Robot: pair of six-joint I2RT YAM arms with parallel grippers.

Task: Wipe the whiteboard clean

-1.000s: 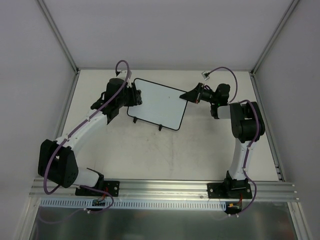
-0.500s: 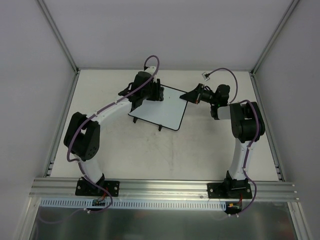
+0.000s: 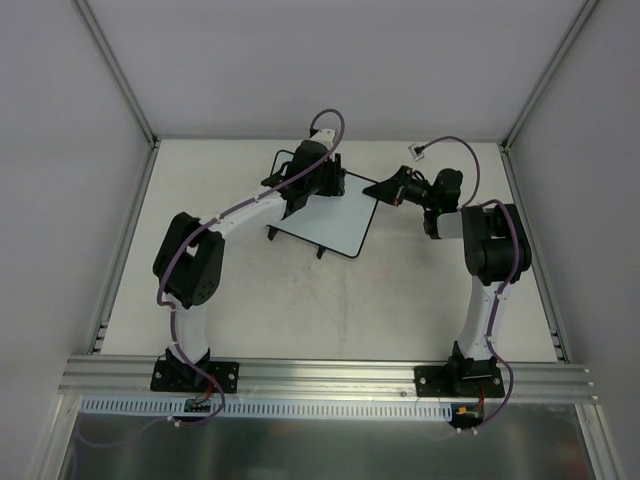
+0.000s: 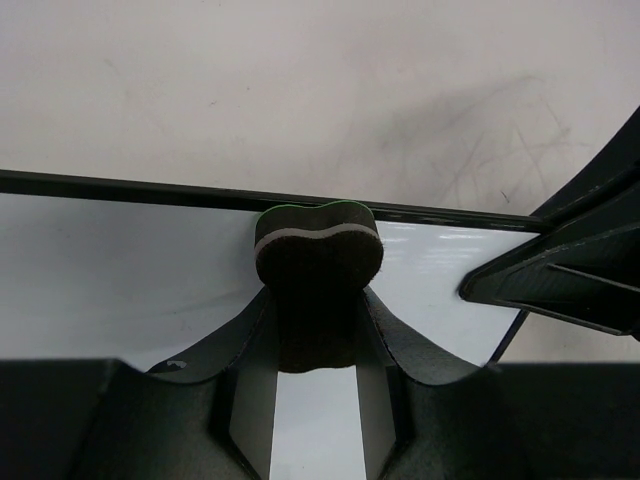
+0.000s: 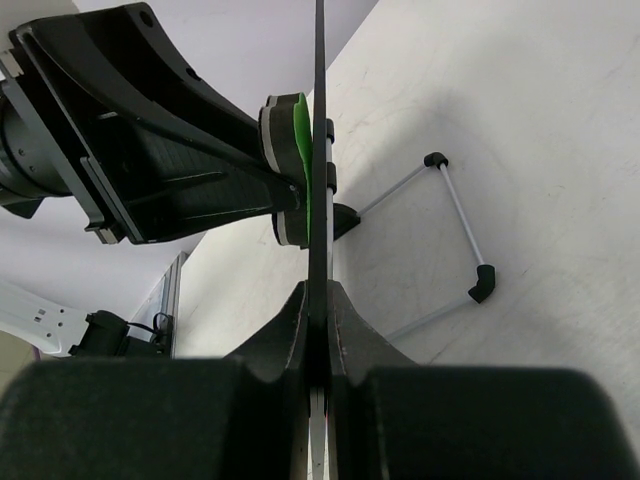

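Observation:
The whiteboard (image 3: 325,220) stands tilted on the table, its face white with a thin black frame. My left gripper (image 3: 322,182) is shut on a small eraser (image 4: 318,260) with dark felt, a white layer and a green face. The green side presses on the board face (image 4: 120,290) just under its far edge. My right gripper (image 3: 380,190) is shut on the board's right edge. In the right wrist view the board (image 5: 320,150) shows edge-on between my fingers (image 5: 292,335), with the eraser (image 5: 297,135) and left gripper (image 5: 150,150) on its left side.
The board's wire stand with black feet (image 5: 455,240) rests on the table behind it. A white camera with a purple cable (image 3: 412,150) sits on my right wrist. Enclosure walls and metal posts (image 3: 120,240) ring the table; an aluminium rail (image 3: 320,378) runs along the front.
My left arm has swept the eraser rightward across the board, from its left edge to its upper right part. The right gripper has kept its hold and barely moved.

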